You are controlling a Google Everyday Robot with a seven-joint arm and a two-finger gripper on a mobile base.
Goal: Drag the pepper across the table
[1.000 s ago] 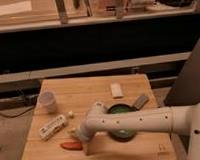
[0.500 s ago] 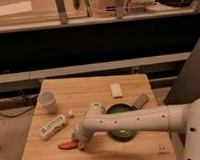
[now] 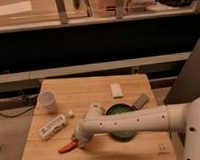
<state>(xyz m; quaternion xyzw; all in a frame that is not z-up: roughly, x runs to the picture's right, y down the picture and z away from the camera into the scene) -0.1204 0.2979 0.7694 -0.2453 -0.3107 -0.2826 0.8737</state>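
Observation:
The small red-orange pepper (image 3: 67, 146) lies on the light wooden table (image 3: 89, 90) near its front left edge, tapered end pointing left. My gripper (image 3: 78, 141) reaches down from the white arm (image 3: 130, 123) and sits at the pepper's right end, touching or covering it. The arm comes in from the right, across the front of the table.
A white cup (image 3: 48, 102) stands at the left. A white labelled bottle (image 3: 53, 126) lies just behind the pepper. A green pan (image 3: 120, 127) is partly under the arm. A white block (image 3: 116, 90) lies at the back right.
The gripper has moved down a little, and the pepper has stayed in about the same place.

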